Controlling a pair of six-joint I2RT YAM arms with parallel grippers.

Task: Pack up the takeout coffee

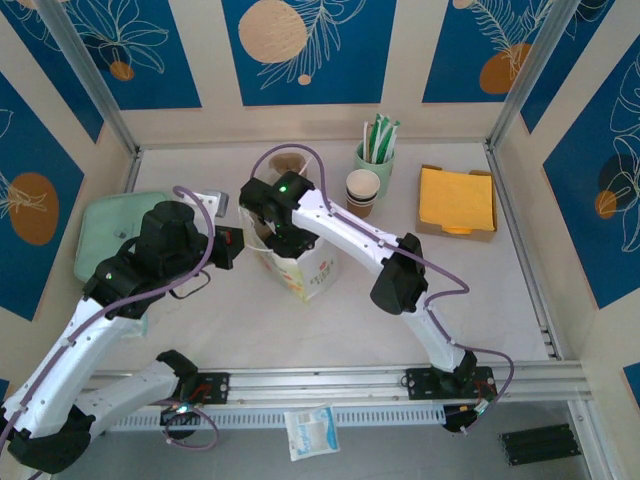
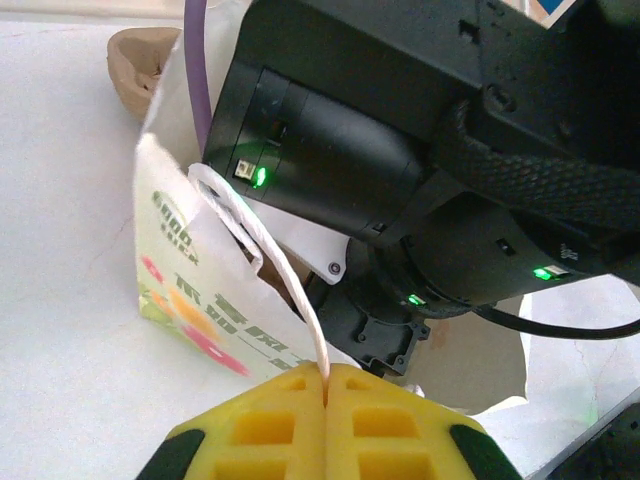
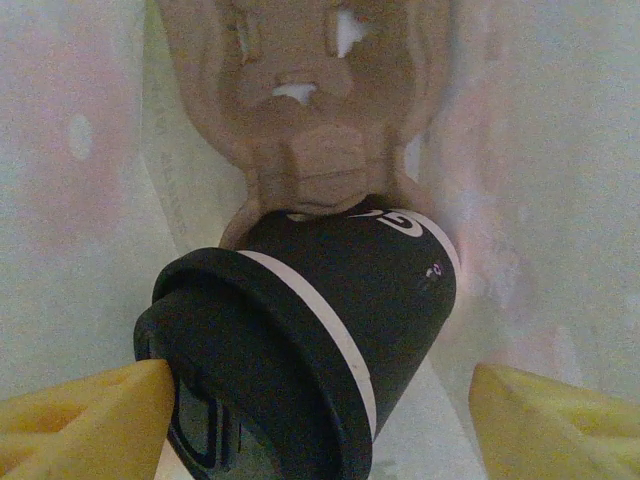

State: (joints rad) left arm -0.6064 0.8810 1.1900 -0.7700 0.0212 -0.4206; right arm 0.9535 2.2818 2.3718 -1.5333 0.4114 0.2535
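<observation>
Yellow padded fingers (image 3: 80,415) of the right claw (image 3: 320,425) stand wide apart inside the white paper bag (image 3: 70,150), one on each side of the takeout coffee (image 3: 340,290), a dark-sided paper cup with a round black plastic lid. The cup lies tipped, lid toward the lens. One finger touches the lid's rim and the other is clear of the cup, so nothing is gripped. Just behind the cup, a brown moulded-pulp insert (image 3: 310,150) sits in the bag.

The left claw (image 2: 325,385) is pressed tight on the bag's thin white handle (image 2: 270,260), which runs up from between its fingers. The right arm's black wrist (image 2: 350,150) crowds the bag's mouth.

From above, the bag (image 1: 305,270) stands mid-surface between the two arms. Behind it lie a brown pulp cup holder (image 1: 287,160), a stack of lidless paper cups (image 1: 363,190), a green cup of stirrers (image 1: 374,152) and orange napkins in a cardboard tray (image 1: 457,200). A pale green tray (image 1: 110,235) sits beside the left arm, partly hidden by it.
</observation>
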